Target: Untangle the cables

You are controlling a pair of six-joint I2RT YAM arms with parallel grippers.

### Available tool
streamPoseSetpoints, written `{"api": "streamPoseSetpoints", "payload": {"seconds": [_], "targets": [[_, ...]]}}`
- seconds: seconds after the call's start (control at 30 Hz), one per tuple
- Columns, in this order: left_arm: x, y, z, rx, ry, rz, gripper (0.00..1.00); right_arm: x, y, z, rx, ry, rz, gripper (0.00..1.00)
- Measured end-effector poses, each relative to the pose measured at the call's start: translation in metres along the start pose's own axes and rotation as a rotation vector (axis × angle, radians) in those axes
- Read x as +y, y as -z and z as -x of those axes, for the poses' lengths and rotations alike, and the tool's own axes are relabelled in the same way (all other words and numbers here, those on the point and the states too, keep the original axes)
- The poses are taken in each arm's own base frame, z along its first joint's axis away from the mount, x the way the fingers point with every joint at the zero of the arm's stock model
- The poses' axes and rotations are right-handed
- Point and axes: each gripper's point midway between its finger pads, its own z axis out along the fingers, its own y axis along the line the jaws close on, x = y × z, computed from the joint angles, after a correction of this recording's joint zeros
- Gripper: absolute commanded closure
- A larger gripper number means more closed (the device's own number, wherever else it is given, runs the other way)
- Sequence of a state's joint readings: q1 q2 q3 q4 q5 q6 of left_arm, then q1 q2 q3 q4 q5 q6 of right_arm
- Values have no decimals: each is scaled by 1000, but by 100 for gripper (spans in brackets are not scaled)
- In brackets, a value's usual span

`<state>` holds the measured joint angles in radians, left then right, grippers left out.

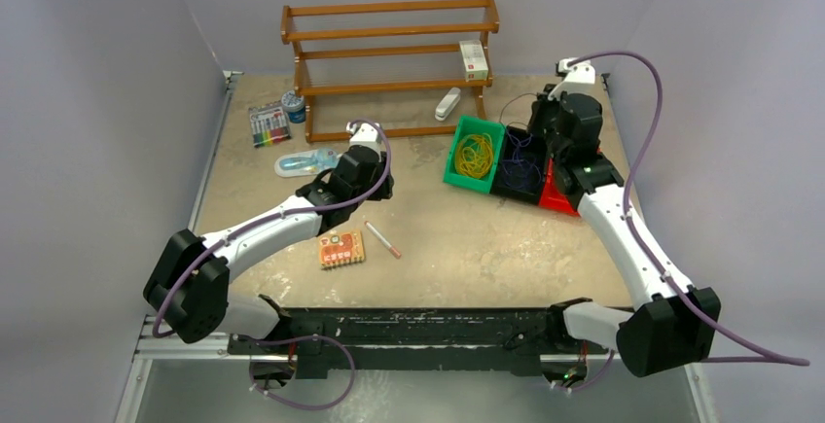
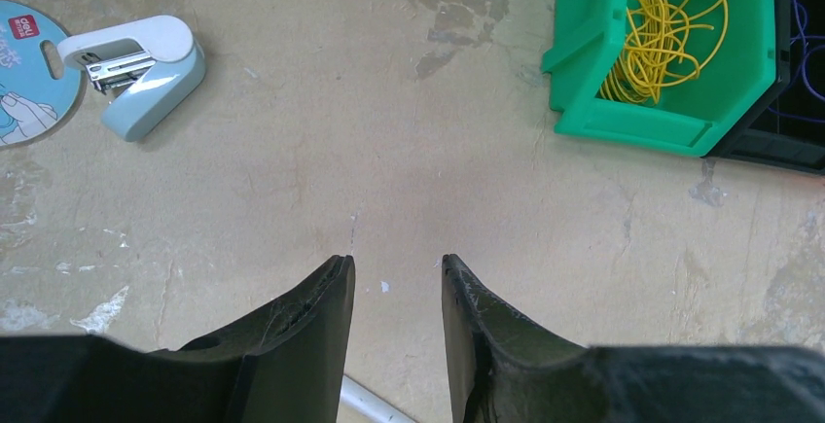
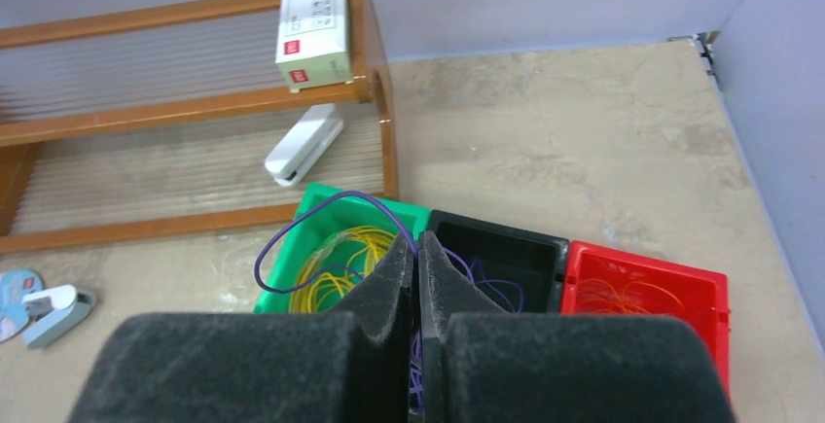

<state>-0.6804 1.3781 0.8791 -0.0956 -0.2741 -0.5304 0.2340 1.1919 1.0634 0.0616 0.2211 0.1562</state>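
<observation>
Thin dark blue cable (image 3: 340,194) arcs in a springy loop over the glossy green bin (image 2: 584,44), pinched in the clenched right gripper (image 3: 417,248). Wiry yellow cable (image 2: 671,24) lies coiled inside that bin. Left gripper (image 2: 397,277) is released and empty, left of the bin.

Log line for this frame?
left hand: open, empty | right hand: shut on blue cable from black bin | yellow cable: in green bin | orange cable: in red bin
</observation>
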Motion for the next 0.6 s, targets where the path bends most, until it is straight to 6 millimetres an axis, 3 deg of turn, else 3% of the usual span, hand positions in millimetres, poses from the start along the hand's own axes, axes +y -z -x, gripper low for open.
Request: {"api": "streamPoseSetpoints", "payload": {"seconds": [0.27, 0.6], "targets": [[1, 0, 0, -1, 0, 3, 62, -23, -10, -10, 23, -4, -60, 100], [-1, -1, 4, -5, 1, 2, 62, -37, -31, -59, 121, 2, -92, 100]]}}
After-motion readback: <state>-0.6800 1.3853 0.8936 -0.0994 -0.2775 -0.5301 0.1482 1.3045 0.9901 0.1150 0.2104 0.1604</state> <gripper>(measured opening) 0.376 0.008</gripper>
